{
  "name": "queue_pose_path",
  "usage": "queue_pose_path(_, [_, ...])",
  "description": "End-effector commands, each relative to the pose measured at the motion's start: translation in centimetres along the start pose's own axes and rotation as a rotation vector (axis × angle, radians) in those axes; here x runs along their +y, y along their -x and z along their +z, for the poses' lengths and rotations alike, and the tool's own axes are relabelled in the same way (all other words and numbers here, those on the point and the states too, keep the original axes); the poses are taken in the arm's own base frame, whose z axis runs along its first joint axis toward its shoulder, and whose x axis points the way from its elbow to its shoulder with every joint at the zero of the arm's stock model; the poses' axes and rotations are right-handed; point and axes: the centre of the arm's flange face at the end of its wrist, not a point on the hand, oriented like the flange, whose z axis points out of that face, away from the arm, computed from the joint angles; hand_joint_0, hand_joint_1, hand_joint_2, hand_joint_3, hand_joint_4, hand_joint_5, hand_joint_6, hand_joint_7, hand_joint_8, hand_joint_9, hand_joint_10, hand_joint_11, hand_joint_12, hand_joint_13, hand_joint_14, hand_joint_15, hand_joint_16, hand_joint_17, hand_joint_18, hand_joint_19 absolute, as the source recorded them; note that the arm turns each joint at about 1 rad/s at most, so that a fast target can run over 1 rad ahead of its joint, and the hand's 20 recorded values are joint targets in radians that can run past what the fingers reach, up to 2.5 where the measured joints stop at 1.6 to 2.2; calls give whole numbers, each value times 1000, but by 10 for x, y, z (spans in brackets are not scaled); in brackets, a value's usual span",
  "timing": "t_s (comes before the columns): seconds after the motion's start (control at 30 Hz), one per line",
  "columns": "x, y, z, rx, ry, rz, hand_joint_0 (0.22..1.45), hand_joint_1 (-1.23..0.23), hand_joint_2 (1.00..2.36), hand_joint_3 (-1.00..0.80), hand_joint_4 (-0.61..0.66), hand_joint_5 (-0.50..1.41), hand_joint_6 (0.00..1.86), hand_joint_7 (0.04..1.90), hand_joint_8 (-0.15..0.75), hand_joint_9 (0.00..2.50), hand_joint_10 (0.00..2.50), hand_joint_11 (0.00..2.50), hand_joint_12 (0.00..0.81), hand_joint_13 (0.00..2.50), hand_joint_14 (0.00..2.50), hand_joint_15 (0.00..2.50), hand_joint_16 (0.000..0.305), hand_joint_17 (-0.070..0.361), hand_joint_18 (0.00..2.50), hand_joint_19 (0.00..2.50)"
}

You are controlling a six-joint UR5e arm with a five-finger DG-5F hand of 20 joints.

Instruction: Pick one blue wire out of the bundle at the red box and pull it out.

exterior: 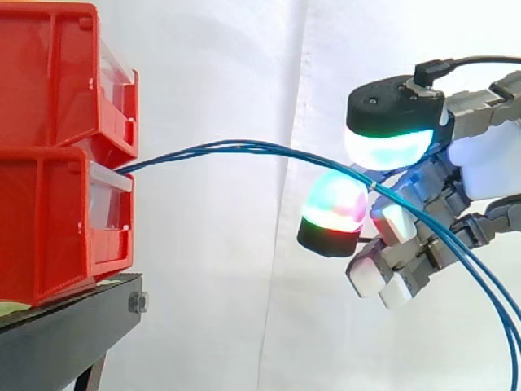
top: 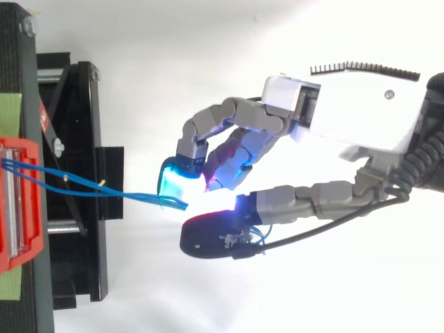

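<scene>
Blue wires run level from red box to hand, pinched between its pads.

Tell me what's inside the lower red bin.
Blue wires leave the lower red bin at its top opening toward the hand. Its wall hides their ends and anything else.

A robot lab: red bins on a black stand before a white curtain.
</scene>
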Motion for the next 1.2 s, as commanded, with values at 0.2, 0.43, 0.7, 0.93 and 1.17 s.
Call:
queue_pose_path(0.2, [0, 0, 1, -1, 6, 5, 549, -753, 1012, -306, 216, -125, 683, 966, 245, 975, 24, 638, 367, 691, 21, 483, 61, 137, 425, 608])
queue_pose_path(0.43, [1, -1, 1, 7, 14, 42, 567, -798, 1013, -285, 213, -139, 727, 903, 242, 951, 24, 649, 361, 679, 21, 482, 60, 136, 416, 603])
queue_pose_path(0.7, [1, -2, 2, 9, 15, 78, 595, -811, 1015, -240, 210, -153, 776, 826, 236, 935, 27, 665, 357, 675, 21, 474, 59, 134, 405, 605])
queue_pose_path(0.93, [1, -2, 1, 9, 14, 140, 601, -806, 1018, -170, 198, -156, 816, 766, 241, 949, 24, 661, 361, 681, 20, 474, 60, 136, 436, 591])
queue_pose_path(1.17, [2, -2, 2, 9, 18, 145, 600, -778, 1008, -34, 202, -149, 849, 700, 282, 1008, 22, 637, 403, 725, 18, 455, 70, 158, 508, 567])
